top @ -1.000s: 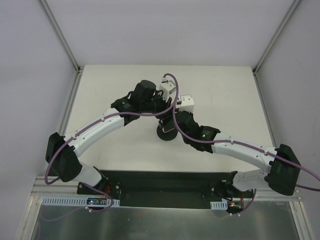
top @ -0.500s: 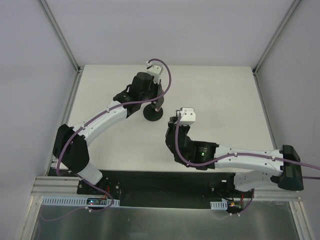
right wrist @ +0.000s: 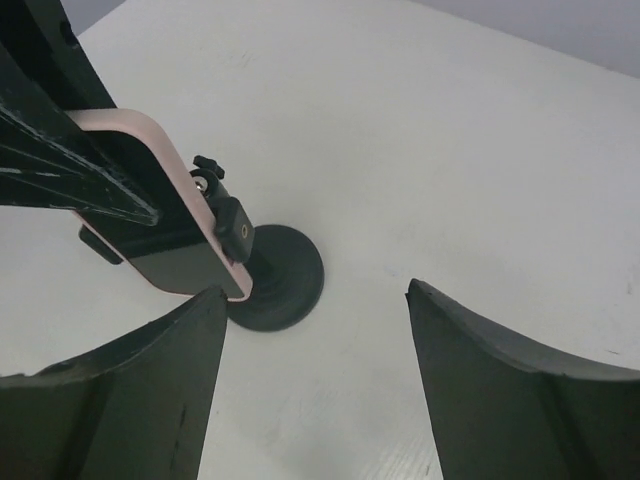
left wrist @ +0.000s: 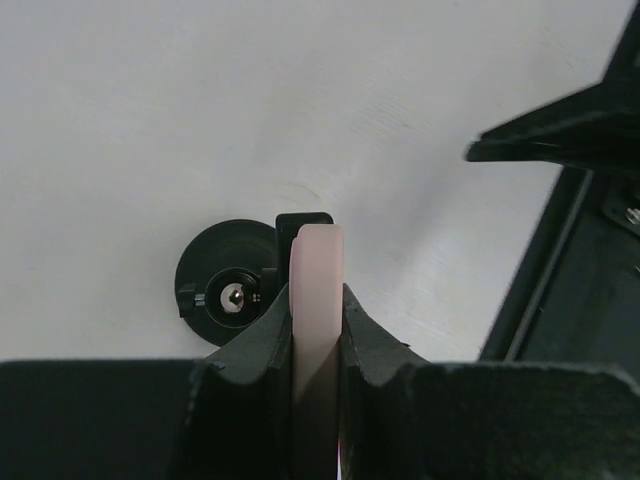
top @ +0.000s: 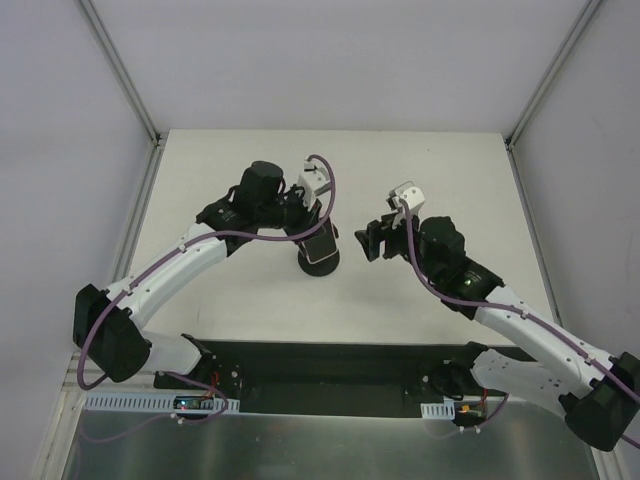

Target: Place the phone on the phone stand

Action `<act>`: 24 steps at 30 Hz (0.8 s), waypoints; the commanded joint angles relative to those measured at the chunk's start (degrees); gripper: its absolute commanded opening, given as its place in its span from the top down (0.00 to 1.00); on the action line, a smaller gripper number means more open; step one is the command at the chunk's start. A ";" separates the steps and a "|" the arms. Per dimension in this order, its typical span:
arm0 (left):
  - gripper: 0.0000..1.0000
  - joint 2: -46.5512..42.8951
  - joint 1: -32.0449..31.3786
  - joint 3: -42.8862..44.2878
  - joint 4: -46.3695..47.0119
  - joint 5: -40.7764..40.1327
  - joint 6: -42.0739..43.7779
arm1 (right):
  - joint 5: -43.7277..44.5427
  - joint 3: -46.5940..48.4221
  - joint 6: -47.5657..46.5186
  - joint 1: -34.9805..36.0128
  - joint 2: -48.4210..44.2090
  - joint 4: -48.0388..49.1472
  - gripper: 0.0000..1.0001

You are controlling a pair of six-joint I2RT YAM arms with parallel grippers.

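The phone [right wrist: 175,250] is pinched edge-on in our left gripper [left wrist: 318,310], its lower end at the bracket of the phone stand [right wrist: 290,275]. We should seat it squarely before releasing. Our right gripper [right wrist: 315,380], spread wide beside the stand, could steady the base.

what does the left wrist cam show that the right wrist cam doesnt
Left wrist only: the phone seen edge-on, pinched by the left gripper, plus the black plate at the table's edge. Right wrist only: the phone's dark face and the two spread fingers of the open right gripper. Both: the phone, the phone stand with its round base, and the white table.
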 commanded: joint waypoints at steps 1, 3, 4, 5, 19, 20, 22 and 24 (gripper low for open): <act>1.00 -4.06 -0.62 2.90 -7.89 16.74 6.90 | -26.14 -1.33 -5.95 -4.07 1.24 1.41 0.25; 1.00 -3.36 -0.62 4.23 -10.09 20.86 8.41 | -32.02 -2.04 -6.65 -5.04 2.55 2.82 0.24; 1.00 -3.10 -0.62 4.84 -11.31 22.27 9.89 | -34.83 -2.04 -7.00 -5.91 3.25 3.00 0.24; 1.00 -2.83 -0.62 5.11 -11.76 24.46 10.69 | -39.21 -1.87 -7.27 -6.01 3.87 3.09 0.24; 1.00 -1.34 -0.80 3.80 -10.54 25.28 16.68 | -54.54 -0.37 -6.92 -6.18 14.24 8.53 0.26; 1.00 -1.25 -0.80 3.62 -10.28 25.01 16.68 | -54.72 -0.37 -5.96 -6.10 15.20 10.19 0.28; 1.00 -1.34 -0.88 3.27 -9.48 24.40 16.41 | -54.38 -0.28 -5.34 -5.48 16.09 11.87 0.30; 1.00 -1.34 -0.88 2.74 -8.35 24.04 16.06 | -52.80 -0.02 -5.07 -4.52 17.06 13.02 0.36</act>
